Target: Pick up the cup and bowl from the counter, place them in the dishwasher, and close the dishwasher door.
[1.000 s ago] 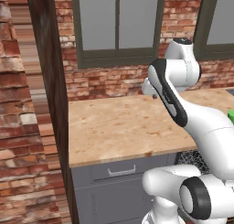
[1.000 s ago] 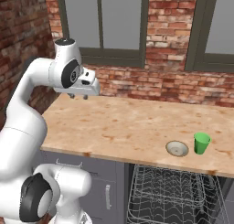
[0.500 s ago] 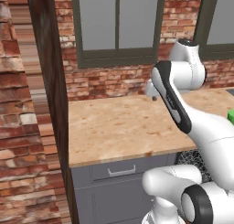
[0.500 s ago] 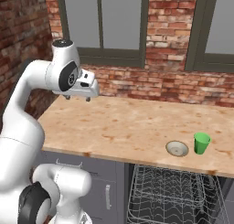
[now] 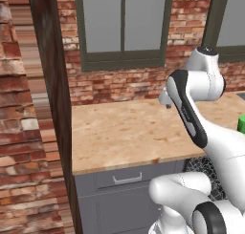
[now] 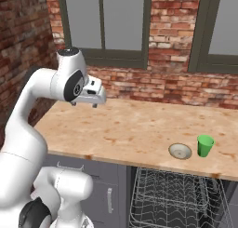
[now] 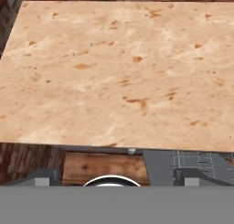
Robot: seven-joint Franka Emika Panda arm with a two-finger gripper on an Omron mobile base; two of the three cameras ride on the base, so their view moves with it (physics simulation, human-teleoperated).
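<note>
Reading from the left of the surface (image 6: 139, 129), we see our hand (image 6: 95, 103) held high above its left part, well apart from the bowl (image 6: 180, 150); it carries nothing, and we cannot tell how far its fingers stand apart. The likely trouble is in the long reach rightwards: the cup (image 6: 205, 145) stands just beside the bowl on its right, both near the front edge above the open dishwasher (image 6: 172, 199), so a careless approach could knock one into the other or off the edge. We count one bowl, one cup, one wire rack.
</note>
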